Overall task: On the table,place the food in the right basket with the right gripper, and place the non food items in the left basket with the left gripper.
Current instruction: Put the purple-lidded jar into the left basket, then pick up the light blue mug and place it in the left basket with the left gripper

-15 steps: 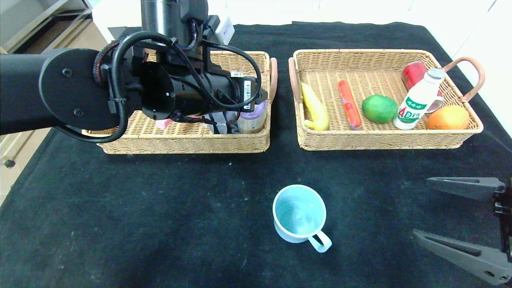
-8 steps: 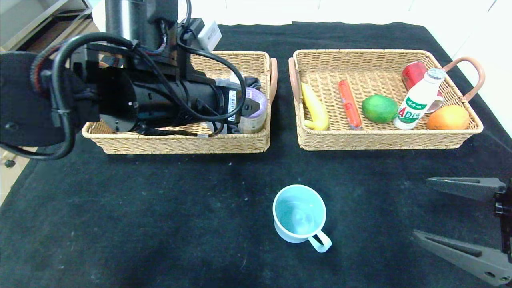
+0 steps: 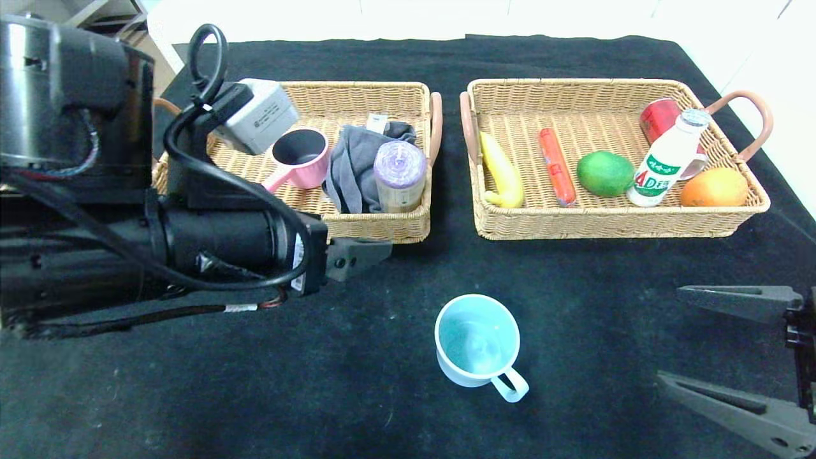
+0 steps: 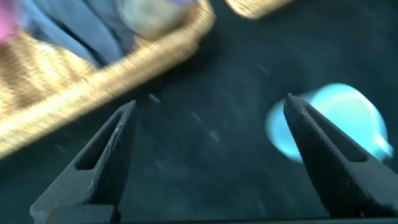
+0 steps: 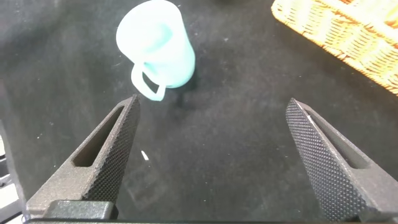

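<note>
A light blue mug (image 3: 477, 339) stands on the black table in front of the baskets; it also shows in the left wrist view (image 4: 333, 121) and the right wrist view (image 5: 157, 43). My left gripper (image 3: 357, 254) is open and empty, above the table just in front of the left basket (image 3: 357, 226), left of the mug. The left basket holds a pink cup (image 3: 299, 156), a grey cloth (image 3: 354, 162) and a purple-lidded jar (image 3: 399, 173). The right basket (image 3: 612, 223) holds a banana (image 3: 502, 171), a sausage (image 3: 556, 167), a lime (image 3: 604, 173), a white bottle (image 3: 667, 159), a red can (image 3: 658, 116) and an orange (image 3: 714, 187). My right gripper (image 3: 733, 357) is open and empty at the right front.
The black table (image 3: 255, 382) ends at the left, right and far edges. A shelf unit (image 3: 95, 9) stands beyond the far left corner. My left arm (image 3: 95, 210) covers the left basket's near left part.
My left arm has drawn back out of the left basket toward the table's front. The pink cup, cloth and jar now show in the basket. The right gripper has not moved.
</note>
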